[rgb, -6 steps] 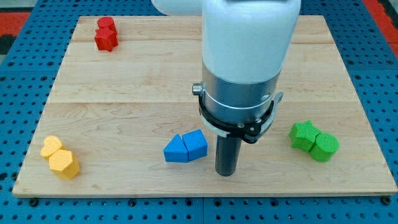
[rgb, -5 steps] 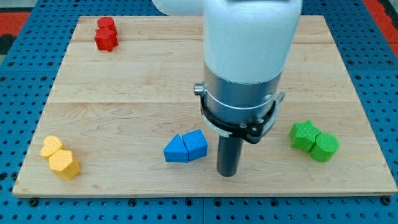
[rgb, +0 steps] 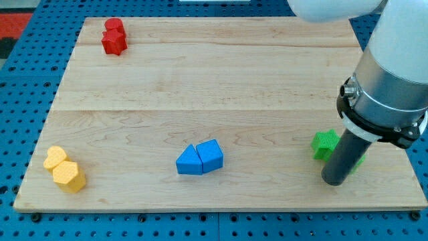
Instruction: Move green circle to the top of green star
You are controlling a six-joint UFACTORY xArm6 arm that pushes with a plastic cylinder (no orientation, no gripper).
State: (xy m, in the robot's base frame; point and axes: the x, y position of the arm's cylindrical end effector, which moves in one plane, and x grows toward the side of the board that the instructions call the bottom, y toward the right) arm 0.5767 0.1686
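Wooden board [rgb: 200, 87] carries paired blue blocks [rgb: 200, 158], yellow blocks [rgb: 65, 169] and red blocks [rgb: 114, 35], all well apart. Near its right edge, my tip [rgb: 334, 181] covers the green circle [rgb: 359, 161], touching the green star [rgb: 324, 143]. No fingers exist.

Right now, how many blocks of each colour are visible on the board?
Red blocks: 2
Yellow blocks: 2
Blue blocks: 2
Green: 2, green star and green circle mostly hidden behind my tip
Total: 8
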